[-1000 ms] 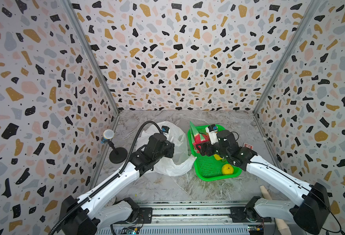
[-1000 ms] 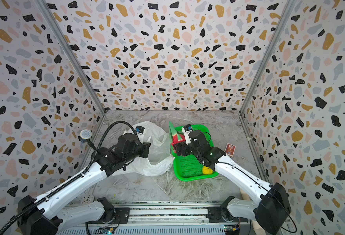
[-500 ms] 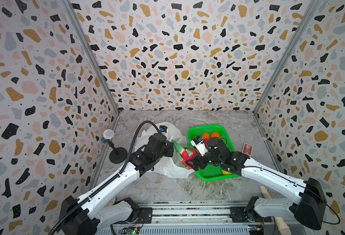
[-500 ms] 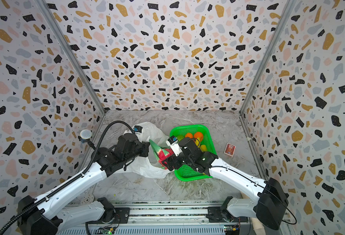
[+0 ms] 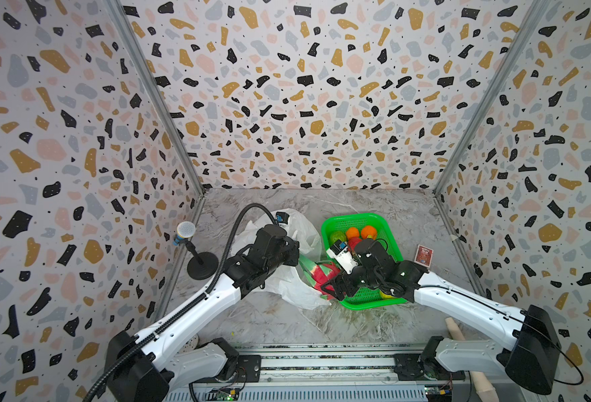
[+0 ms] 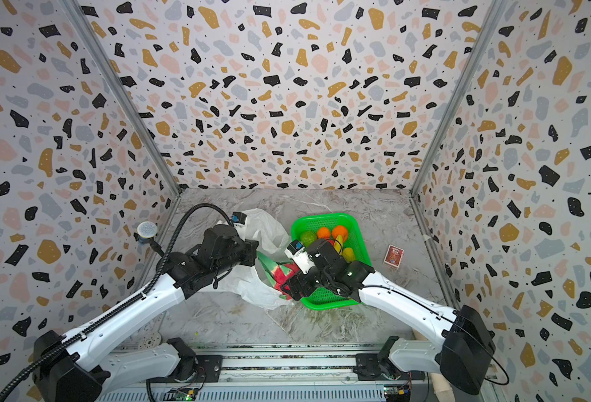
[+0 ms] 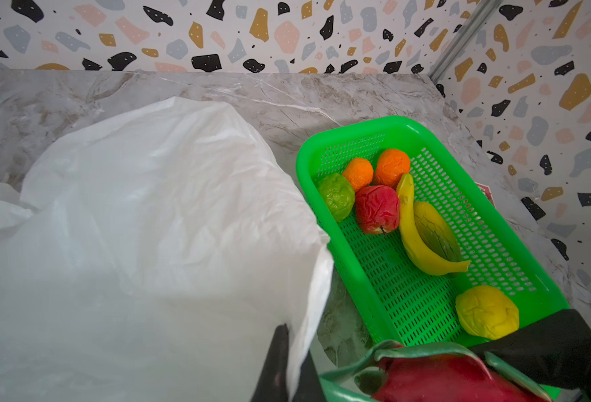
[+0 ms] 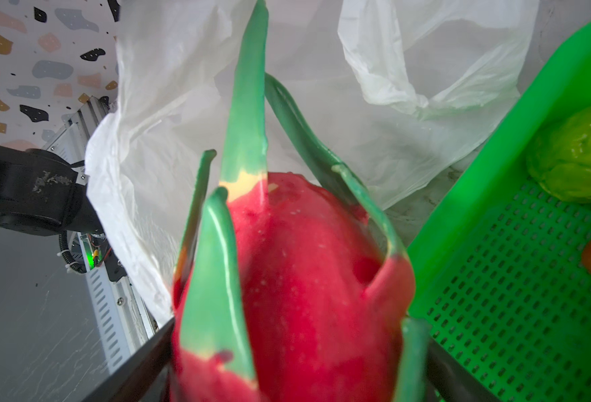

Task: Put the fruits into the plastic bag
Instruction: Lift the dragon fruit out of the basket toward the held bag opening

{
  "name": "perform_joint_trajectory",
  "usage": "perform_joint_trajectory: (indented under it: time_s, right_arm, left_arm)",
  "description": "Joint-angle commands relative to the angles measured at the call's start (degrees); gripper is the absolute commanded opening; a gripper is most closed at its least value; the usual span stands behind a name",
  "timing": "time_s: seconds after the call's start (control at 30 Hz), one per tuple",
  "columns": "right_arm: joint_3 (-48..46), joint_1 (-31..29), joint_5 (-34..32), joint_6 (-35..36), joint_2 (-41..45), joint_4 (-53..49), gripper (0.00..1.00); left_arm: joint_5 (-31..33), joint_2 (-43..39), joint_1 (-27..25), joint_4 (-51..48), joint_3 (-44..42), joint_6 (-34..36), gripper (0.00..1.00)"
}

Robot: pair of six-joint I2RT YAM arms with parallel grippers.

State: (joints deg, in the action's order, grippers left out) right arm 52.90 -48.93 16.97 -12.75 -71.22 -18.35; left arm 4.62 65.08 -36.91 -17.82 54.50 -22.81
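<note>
The white plastic bag [image 5: 297, 229] [image 7: 148, 209] lies left of the green tray [image 5: 353, 217]. My left gripper [image 5: 296, 257] [image 7: 289, 362] is shut on the bag's edge and holds it up. The pink-red dragon fruit [image 5: 323, 275] [image 8: 304, 278] sits in my right gripper [image 5: 326, 286] [image 8: 297, 348], whose jaws stand wide around it, between the tray's rim and the bag's mouth. In the tray lie two oranges [image 7: 358, 173] [image 7: 392, 167], a green round fruit [image 7: 336, 195], a red round one [image 7: 377, 213], a banana [image 7: 416, 240], a green-yellow oblong [image 7: 436, 229] and a yellow round one [image 7: 486, 311].
A microphone on a black stand [image 5: 196, 250] stands by the left wall. A small red card box [image 5: 423, 255] lies right of the tray. Patterned walls close in the marble floor on three sides.
My right gripper has carried the dragon fruit out of the tray and leftward to the bag's mouth. The left gripper has kept its hold on the bag's edge.
</note>
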Motion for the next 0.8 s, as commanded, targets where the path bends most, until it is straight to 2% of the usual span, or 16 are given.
perform_joint_trajectory:
  time_s: [0.0, 0.33, 0.53, 0.63, 0.77]
  right_arm:
    - [4.13, -0.16, 0.54, 0.96, -2.04, 3.96, 0.00]
    - [13.86, -0.25, 0.18, -0.42, -13.63, 8.52, 0.00]
    - [19.42, -0.20, -0.02, -2.44, -18.74, 9.71, 0.00]
    - [19.94, -0.20, 2.41, -3.64, -20.24, 11.69, 0.00]
    - [18.55, -0.55, 8.14, -4.30, -20.76, 12.74, 0.00]
  left_arm:
    - [-4.18, -0.38, 0.26, 1.76, 2.15, 2.74, 0.00]
    - [-10.17, -1.79, 0.26, 2.88, 0.81, 2.81, 0.00]
    - [-10.98, -2.58, 0.26, 4.52, -1.23, 1.11, 0.00]
    - [-11.77, -2.99, 0.26, 5.39, -2.25, 0.41, 0.00]
    - [-8.53, -3.45, 0.26, 5.36, -3.16, 0.11, 0.00]
